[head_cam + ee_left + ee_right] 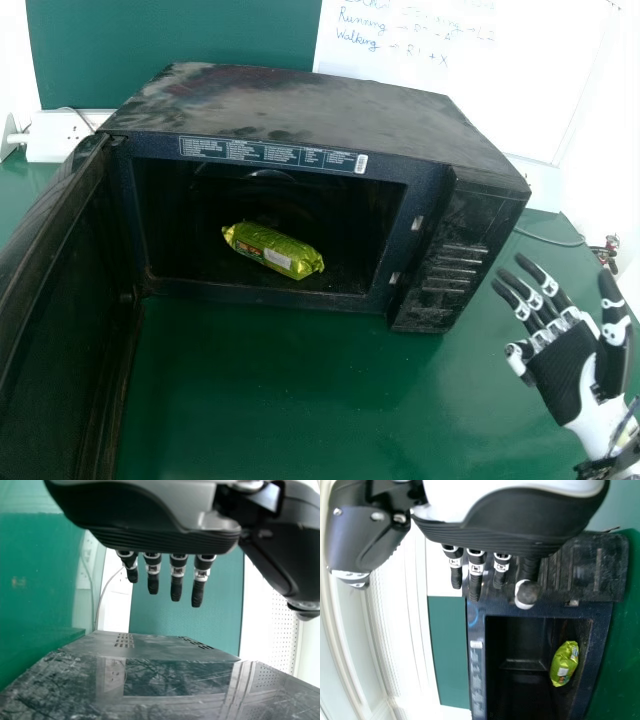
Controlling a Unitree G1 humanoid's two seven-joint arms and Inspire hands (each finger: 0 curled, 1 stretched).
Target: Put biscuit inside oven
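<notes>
The biscuit packet (pixel 272 251), green and shiny, lies on the floor of the black oven (pixel 300 108), near its front opening. The oven door (pixel 62 310) stands swung out at the left. My right hand (pixel 562 370) is to the right of the oven, palm sideways and fingers spread, holding nothing. In the right wrist view, the same hand (pixel 485 535) has its fingers extended, with the packet (pixel 564 663) visible inside the oven cavity. In the left wrist view, my left hand (pixel 150 535) has straight fingers, with the oven's dark surface (pixel 165 680) in view.
Green table surface (pixel 270 400) extends before the oven. Behind stand a green panel (pixel 230 35) and a whiteboard (pixel 450 70) with handwriting. A socket strip (pixel 62 135) is at the back left, and a cable (pixel 550 238) runs at the right.
</notes>
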